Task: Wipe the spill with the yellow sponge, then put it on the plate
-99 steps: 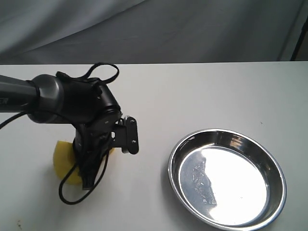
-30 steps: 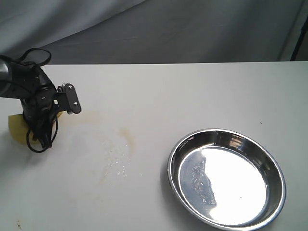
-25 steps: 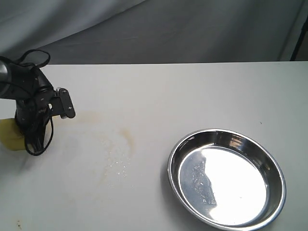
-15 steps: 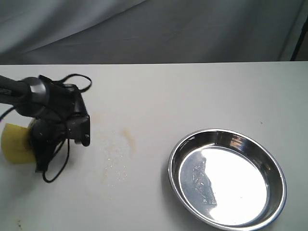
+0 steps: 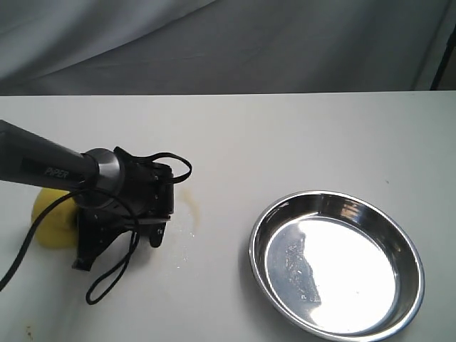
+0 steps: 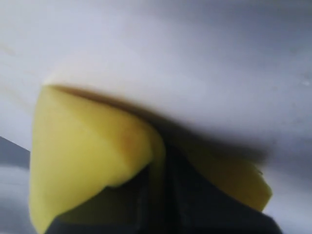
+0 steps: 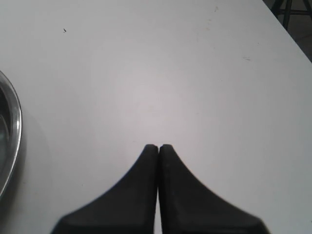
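The table (image 5: 299,135) is holding the steel plate (image 5: 252,249) at right. The left claw (image 6: 160,163) is squeezing the yellow sponge (image 5: 51,222), pressing it down at left. The right claw (image 7: 158,148) is hovering empty, fingers together. A faint tan spill (image 5: 189,205) is showing beside the left claw.

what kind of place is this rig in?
Probably a lab test bench, not a home kitchen: plain white table, grey cloth backdrop, a steel plate and yellow sponge staged as props.

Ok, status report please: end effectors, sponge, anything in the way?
Left end effector shut on yellow sponge, beside spill. Right end effector shut, empty. No obstacle toward plate.
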Controlling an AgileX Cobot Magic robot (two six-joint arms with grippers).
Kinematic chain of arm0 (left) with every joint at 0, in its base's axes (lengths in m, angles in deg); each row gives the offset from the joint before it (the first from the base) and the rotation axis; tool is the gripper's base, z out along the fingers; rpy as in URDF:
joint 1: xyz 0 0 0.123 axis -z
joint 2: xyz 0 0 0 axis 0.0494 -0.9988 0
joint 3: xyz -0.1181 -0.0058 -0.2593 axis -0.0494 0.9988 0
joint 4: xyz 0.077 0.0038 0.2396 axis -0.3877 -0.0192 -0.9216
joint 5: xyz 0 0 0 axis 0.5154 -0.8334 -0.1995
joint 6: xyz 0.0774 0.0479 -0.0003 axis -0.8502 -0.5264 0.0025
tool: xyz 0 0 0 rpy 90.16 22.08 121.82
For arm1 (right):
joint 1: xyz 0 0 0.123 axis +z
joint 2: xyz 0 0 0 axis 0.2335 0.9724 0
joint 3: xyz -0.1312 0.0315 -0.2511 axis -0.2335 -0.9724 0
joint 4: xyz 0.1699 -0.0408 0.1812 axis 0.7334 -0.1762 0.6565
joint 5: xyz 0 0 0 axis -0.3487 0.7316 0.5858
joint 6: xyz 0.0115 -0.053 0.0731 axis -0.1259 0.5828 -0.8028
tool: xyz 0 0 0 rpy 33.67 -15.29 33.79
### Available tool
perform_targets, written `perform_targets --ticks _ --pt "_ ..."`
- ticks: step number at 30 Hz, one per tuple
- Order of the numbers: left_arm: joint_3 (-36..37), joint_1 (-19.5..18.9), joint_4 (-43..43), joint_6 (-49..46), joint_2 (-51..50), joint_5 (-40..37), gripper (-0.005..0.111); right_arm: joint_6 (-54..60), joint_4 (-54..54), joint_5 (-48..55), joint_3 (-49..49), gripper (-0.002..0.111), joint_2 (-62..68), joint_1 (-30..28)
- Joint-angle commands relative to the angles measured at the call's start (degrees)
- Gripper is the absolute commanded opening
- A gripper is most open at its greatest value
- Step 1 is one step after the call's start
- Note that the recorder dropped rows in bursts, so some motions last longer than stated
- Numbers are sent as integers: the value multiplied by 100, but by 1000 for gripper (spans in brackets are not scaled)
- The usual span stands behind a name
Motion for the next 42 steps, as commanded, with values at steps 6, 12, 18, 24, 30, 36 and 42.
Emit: perform_targets --ticks 6,12,18,24,30,36,42 --pt "-656 102 2367 -1005 -98 2946 0 -26 -1 -90 -22 0 14 -43" --pt "-962 201 4049 -2458 -98 3091 0 -26 -1 -90 -22 0 14 -43" --pt "-1149 368 5134 -3360 -98 2776 0 -26 -1 -90 -22 0 14 -43" --pt "-1149 368 5316 -3309 -98 2428 0 -26 -1 -90 -22 0 14 -43" --pt "-1149 368 5750 -3309 177 2235 0 -26 -1 -90 -22 0 14 -43" --pt "-1149 330 5817 -3214 768 2088 0 -26 -1 -90 -22 0 14 -43" --pt "-1149 199 5817 -3053 1394 1893 0 -26 -1 -90 -22 0 14 -43"
